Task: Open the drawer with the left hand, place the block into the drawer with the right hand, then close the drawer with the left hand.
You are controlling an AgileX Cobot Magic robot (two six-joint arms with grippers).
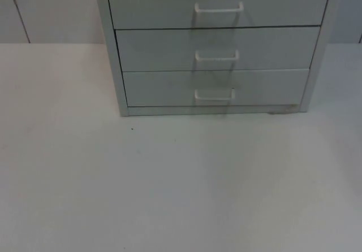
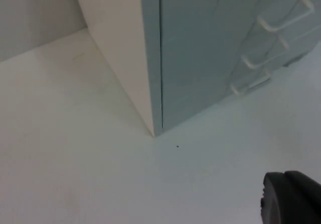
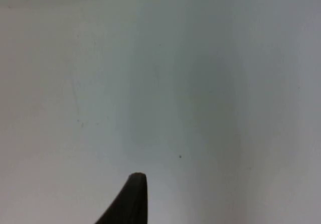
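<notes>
The near part of the white table lies bare, with only a tiny dark speck on it just in front of the cabinet's left corner. In the left wrist view a black fingertip of the left gripper hangs above the table, near the cabinet's front left corner; whether its jaws are apart or together I cannot tell. In the right wrist view a black fingertip of the right gripper points over plain table top, and its jaw state cannot be told either.

Farther back stands the grey drawer cabinet, set against the grey partition wall. Three drawers show, one above another, all shut flush with the frame. The bottom drawer carries a white handle, the middle drawer a handle, and the top drawer a handle too. The left wrist view shows the cabinet's cream side panel meeting its grey front.
</notes>
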